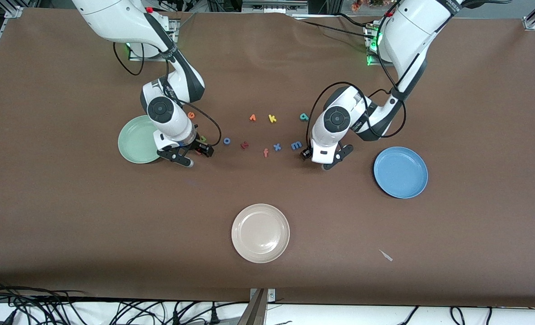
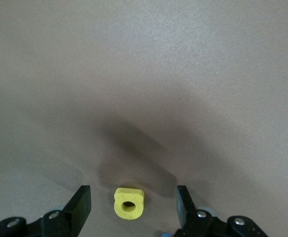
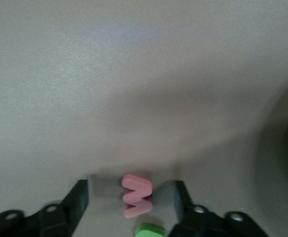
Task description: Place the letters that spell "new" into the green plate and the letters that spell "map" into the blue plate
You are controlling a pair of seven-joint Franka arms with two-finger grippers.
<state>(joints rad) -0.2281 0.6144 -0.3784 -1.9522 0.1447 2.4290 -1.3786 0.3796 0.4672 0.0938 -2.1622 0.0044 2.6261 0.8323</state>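
In the left wrist view, the yellow "a" (image 2: pixel 129 201) lies on the brown cloth between the fingers of my left gripper (image 2: pixel 132 203), which is open with a gap on each side. That gripper (image 1: pixel 316 161) is down at the table beside the blue "m" (image 1: pixel 296 145). My right gripper (image 3: pixel 131 200) is open around the pink "w" (image 3: pixel 137 195), with the green "n" (image 3: pixel 149 231) close by. It (image 1: pixel 198 155) is beside the green plate (image 1: pixel 134 140). The orange "e" (image 1: pixel 191 115), the teal "p" (image 1: pixel 304 117) and the blue plate (image 1: pixel 400 172) are on the table.
Loose letters lie between the arms: a blue "o" (image 1: pixel 227 141), a dark red letter (image 1: pixel 244 145), an orange arrow-like one (image 1: pixel 252 118), a yellow "k" (image 1: pixel 272 118), a blue "x" (image 1: pixel 276 146), an orange "f" (image 1: pixel 265 153). A beige plate (image 1: pixel 260 233) sits nearer the camera.
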